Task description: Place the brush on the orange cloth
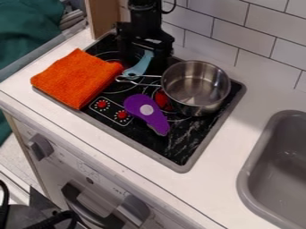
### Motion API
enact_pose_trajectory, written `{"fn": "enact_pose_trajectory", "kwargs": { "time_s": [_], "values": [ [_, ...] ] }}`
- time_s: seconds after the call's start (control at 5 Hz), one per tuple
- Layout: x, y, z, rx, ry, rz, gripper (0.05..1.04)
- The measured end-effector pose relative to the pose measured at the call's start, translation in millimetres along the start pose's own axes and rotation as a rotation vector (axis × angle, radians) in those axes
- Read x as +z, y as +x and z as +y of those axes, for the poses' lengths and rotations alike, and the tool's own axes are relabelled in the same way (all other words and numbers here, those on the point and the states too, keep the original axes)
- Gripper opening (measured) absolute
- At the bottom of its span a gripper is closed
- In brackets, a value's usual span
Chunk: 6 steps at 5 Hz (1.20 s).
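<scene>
The black gripper (pixel 146 48) is at the top of the view, over the back of the stove. A light blue utensil (pixel 140 68) has its narrow upper end right at the gripper and its wider end lower, near the cloth's right corner; whether it is held is unclear. A purple brush-like tool (pixel 146 112) lies on the black stove top in front of the pot, its round part toward the cloth and its narrow end toward the front edge. The folded orange cloth (pixel 76 78) covers the stove's left corner and part of the counter.
A steel pot (pixel 196 87) stands on the right of the stove (pixel 190 139), its wire handle pointing left toward the blue utensil. Two red knob pictures are between cloth and purple tool. A grey sink (pixel 248 172) is at the right, and a tiled wall (pixel 221 27) rises behind.
</scene>
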State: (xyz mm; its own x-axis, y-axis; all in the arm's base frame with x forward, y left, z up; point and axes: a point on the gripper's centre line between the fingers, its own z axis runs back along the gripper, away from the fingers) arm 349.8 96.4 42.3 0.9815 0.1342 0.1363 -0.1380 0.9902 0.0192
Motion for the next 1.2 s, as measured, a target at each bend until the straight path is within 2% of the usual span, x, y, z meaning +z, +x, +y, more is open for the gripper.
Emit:
{"fn": "enact_pose_trajectory", "kwargs": {
  "time_s": [0.2, 0.4, 0.6, 0.8, 1.0, 1.2],
  "values": [
    [0, 6, 1, -0.018, 0.006, -0.033, 0.671],
    [3, 7, -3, -0.044, 0.008, -0.042, 0.374],
    [12, 10, -9, -0.053, -0.027, -0.076, 0.3],
    [38, 17, -8, -0.091, -0.029, -0.149, 0.3],
    [67, 14, 6, -0.086, -0.022, -0.217, 0.3],
    [80, -14, 38, -0.059, 0.007, -0.201, 0.3]
  ]
}}
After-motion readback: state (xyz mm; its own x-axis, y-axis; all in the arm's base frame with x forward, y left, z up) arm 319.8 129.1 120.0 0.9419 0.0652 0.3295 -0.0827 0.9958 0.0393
